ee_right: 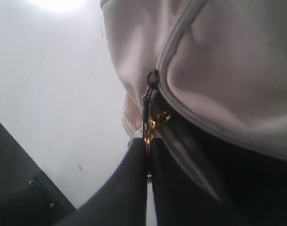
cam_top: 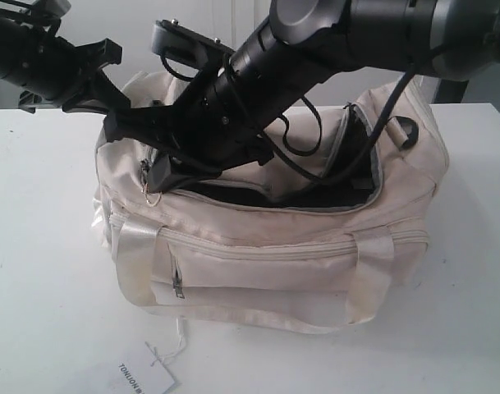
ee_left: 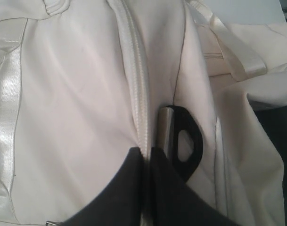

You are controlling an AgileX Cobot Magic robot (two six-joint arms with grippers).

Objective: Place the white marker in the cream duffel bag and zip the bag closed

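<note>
On cream duffel bag (cam_top: pixel 266 275), R fingers (ee_right: pixel 122 190) pinch chain pull (ee_right: pixel 150 101)

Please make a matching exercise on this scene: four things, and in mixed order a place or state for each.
1. gold chain zipper pull
2. curved top opening of the large cream fabric duffel bag
3. white paper tag
4. black left gripper

a. on the white table before the bag
b. open, black lining shows
c. pinched by the shut right gripper
d. shut on nothing

Pairs: 1-c, 2-b, 3-a, 4-d
</note>
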